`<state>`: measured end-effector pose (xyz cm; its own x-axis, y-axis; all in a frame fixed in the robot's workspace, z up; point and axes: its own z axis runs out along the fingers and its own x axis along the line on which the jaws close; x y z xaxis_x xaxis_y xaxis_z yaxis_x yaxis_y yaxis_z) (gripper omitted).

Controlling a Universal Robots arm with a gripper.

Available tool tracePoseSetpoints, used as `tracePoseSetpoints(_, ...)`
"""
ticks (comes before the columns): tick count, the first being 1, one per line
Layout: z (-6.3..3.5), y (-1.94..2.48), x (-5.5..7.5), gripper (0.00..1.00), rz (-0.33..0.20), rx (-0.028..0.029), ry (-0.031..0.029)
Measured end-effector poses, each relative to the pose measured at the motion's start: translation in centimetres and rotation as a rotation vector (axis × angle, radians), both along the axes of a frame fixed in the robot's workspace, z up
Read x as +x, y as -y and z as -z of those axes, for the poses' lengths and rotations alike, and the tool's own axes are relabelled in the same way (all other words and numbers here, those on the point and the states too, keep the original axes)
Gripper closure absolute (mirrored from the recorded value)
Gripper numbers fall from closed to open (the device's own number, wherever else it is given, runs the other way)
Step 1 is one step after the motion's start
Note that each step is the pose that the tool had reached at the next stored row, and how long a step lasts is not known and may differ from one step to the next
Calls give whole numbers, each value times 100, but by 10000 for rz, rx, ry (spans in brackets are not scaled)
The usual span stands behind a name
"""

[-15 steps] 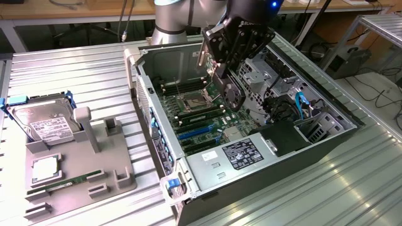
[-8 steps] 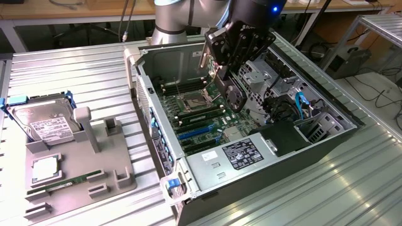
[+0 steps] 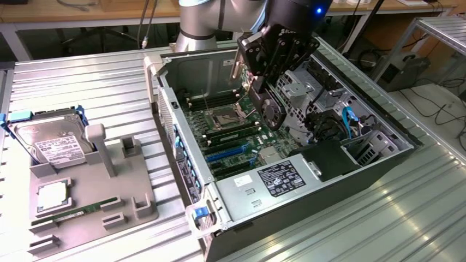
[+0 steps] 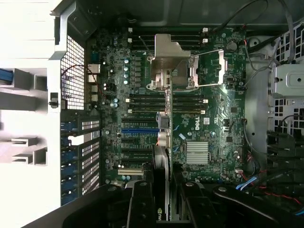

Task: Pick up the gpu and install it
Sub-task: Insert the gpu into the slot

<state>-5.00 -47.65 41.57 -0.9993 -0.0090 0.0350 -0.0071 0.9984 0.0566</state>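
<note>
Over metal desk [image 3: 87, 76] and open computer case [image 3: 169, 117], pinched gpu [image 3: 268, 109] edge-down in end effector [image 3: 266, 76], blue slots [image 3: 222, 155] toward 7 o'clock. Judged light, stiff, fragile; best gripped by edges.

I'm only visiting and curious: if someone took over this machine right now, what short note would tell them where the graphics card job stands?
Gripper: fingers shut on the gpu.
Gpu: held in the air above the motherboard, inside the open computer case.
Done: the gpu is picked up and is over the board.
Left: it is not yet seated; the blue slot stands empty.
Aside: the hard drive and memory stick sit in the grey holder outside the case.
</note>
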Motion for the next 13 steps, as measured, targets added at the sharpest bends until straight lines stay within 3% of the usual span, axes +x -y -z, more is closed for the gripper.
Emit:
tracePoseSetpoints(6, 0, 1, 0, 74, -72, -1, 0)
tracePoseSetpoints(13, 2, 1, 1, 74, -1549, 0, 0)
